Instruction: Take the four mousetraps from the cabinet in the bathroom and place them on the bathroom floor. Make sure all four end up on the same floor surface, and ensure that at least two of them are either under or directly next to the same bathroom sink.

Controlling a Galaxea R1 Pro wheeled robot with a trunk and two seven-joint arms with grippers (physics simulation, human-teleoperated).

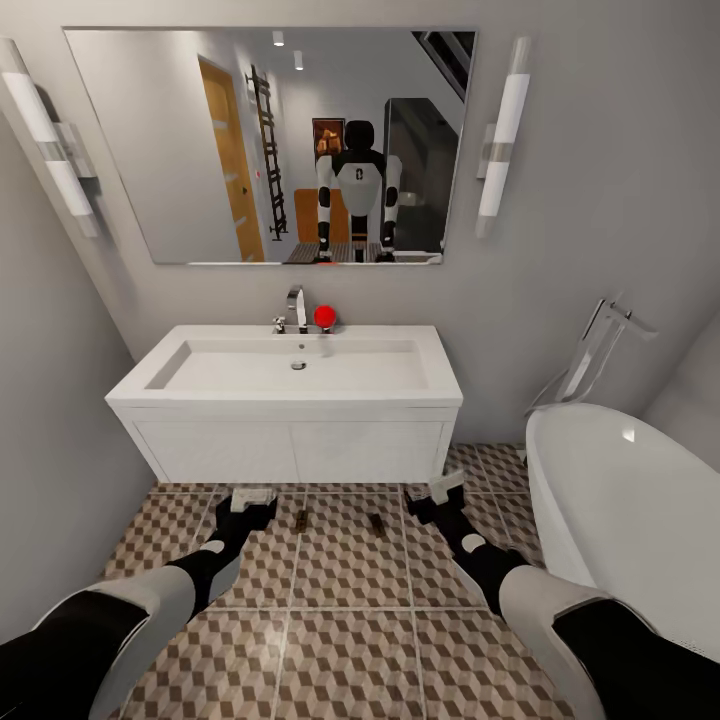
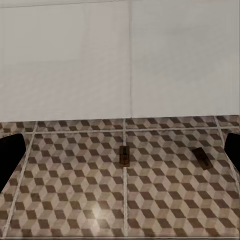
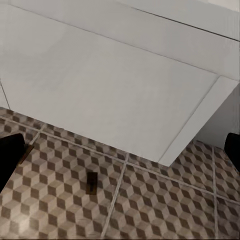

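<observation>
two small brown mousetraps (image 1: 301, 519) (image 1: 376, 523) lie flat on the patterned floor (image 1: 350, 580) before the sink (image 1: 290, 385), both arms reaching low, jaws open and empty.

A wide mirror (image 1: 270, 145) is hanging on the grey wall, reflecting an orange door and a dark ladder-like rail. Two tubular wall lights (image 1: 503, 135) are flanking it. A white oval bathtub (image 1: 630, 520) is standing at the right, with a chrome floor-standing tap (image 1: 592, 355) leaning over its rim.

A home bathroom: wall-hung sink (image 1: 290, 375), mirror (image 1: 270, 145), white bathtub (image 1: 630, 510), cube-patterned tiled floor (image 1: 350, 620).
</observation>
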